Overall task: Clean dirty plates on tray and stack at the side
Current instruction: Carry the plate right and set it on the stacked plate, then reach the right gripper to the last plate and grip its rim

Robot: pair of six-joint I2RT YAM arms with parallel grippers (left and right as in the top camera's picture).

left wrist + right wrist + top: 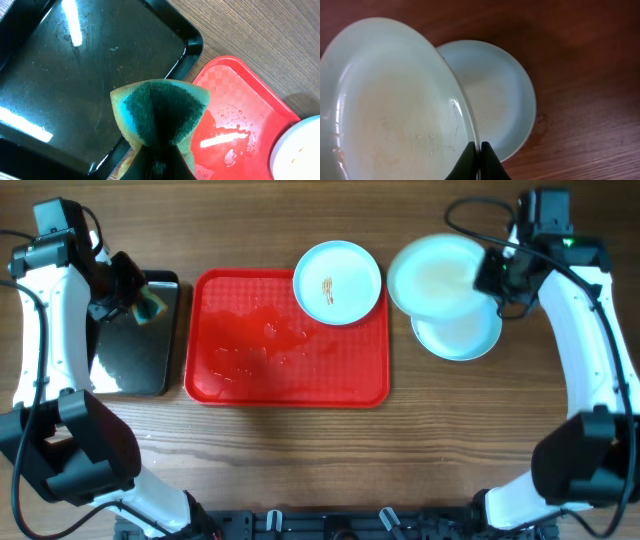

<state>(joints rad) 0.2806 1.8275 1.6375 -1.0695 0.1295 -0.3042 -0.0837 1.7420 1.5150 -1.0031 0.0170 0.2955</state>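
Observation:
The red tray (pixel 240 370) lies mid-table, wet with droplets. One plate (pixel 337 282) with a yellowish-brown smear sits on its far right corner, and its edge shows in the left wrist view (pixel 300 150). My right gripper (pixel 497 275) is shut on the rim of a second plate (pixel 438 275), holding it tilted above a third plate (pixel 462 335) that lies on the wood right of the tray. In the right wrist view the held plate (pixel 385 105) fills the left and the lying plate (pixel 495 95) is beyond it. My left gripper (pixel 135 295) is shut on a green-and-yellow sponge (pixel 160 115) over the black tray's right edge.
A glossy black tray (pixel 135 345) lies left of the red tray, with a narrow strip of wood between them. Cables run along both arms. The arm bases stand at the near edge.

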